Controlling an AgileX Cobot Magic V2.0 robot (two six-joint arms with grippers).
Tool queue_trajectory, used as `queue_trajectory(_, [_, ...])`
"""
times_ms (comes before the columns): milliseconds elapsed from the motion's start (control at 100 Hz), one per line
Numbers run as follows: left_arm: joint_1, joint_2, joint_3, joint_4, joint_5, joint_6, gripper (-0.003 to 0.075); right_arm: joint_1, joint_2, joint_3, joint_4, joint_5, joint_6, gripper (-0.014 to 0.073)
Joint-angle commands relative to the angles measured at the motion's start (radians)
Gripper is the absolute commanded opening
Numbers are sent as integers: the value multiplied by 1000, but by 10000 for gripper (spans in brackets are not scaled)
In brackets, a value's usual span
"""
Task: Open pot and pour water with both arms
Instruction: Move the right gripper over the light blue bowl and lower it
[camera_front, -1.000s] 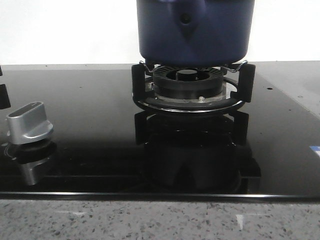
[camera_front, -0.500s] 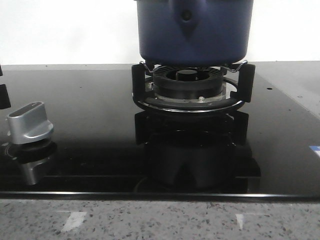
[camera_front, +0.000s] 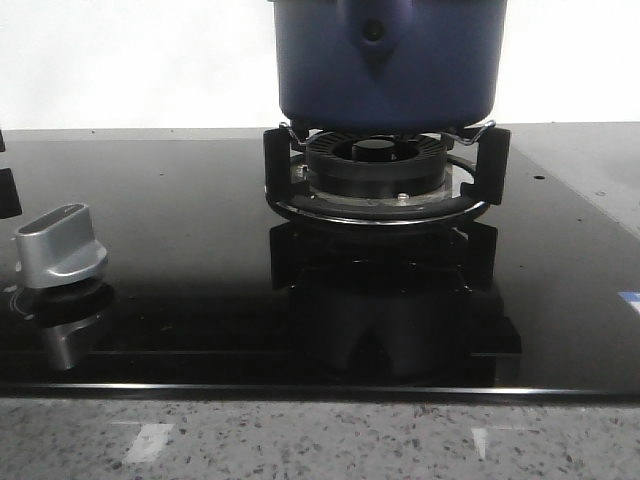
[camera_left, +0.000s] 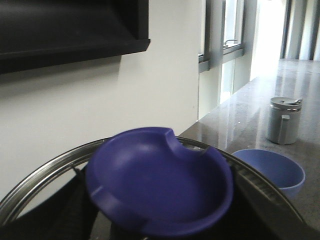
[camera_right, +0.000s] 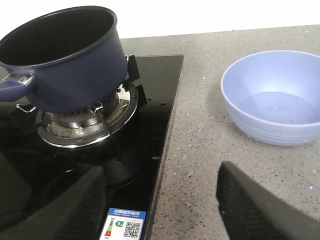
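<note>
1. The left gripper (camera_left: 150, 235) held the pot lid (camera_left: 159, 182) by its blue knob, the lid's steel rim arcing round it in the left wrist view; the fingers themselves were mostly hidden, so the grip is judged from how close the lid sat to the camera.
2. The right gripper (camera_right: 165, 200) stood wide and empty, its two dark fingers spread above the seam between the black glass hob (camera_right: 150, 130) and the speckled stone counter (camera_right: 200, 125).
3. The pot (camera_right: 65, 55) sat uncovered on the burner grate (camera_right: 85, 125) near the hob's right edge, its inside dark, so water could not be made out there. Its handle (camera_right: 12, 86) pointed away from the counter side.
4. A pale blue bowl (camera_right: 272, 97) rested on the counter just past the hob's right edge, well apart from the pot, with what looked like a little water in it.
5. In the front view the pot (camera_front: 385, 60) sat on the grate (camera_front: 385, 175), the silver knob (camera_front: 58, 245) toward the hob's front left.
6. Judged step: lid off and kept clear. The pour was either yet to come or already done; the pictures do not settle it. If due, the right gripper needed to reach the bowl and tip its water into the pot.
</note>
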Motion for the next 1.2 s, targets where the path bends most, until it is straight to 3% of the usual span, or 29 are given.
queue_trajectory(0, [41,-109,40,-83,27,-12,244,4,21,-33,-4,-70,-8,435])
queue_trajectory(140, [91,-213,170,-83,10,-12,244,4,21,-33,-2,-70,-8,435])
queue_trajectory(390, [88,-306,325,-83,-24,-6,244,4,21,-33,4,-69,-8,435])
queue_trajectory(600, [88,-307,367,-89,-24,-6,288,4,21,-33,7,-44,-8,435])
queue_trajectory(870, [87,-307,369,-89,-17,-6,289,4,23,-41,38,-26,-8,435])
queue_trajectory(1060, [50,-307,369,-81,-9,-6,288,4,132,-209,8,34,86,435])
queue_trajectory(1190, [31,-307,369,-78,-8,-6,288,4,292,-422,-118,234,158,435])
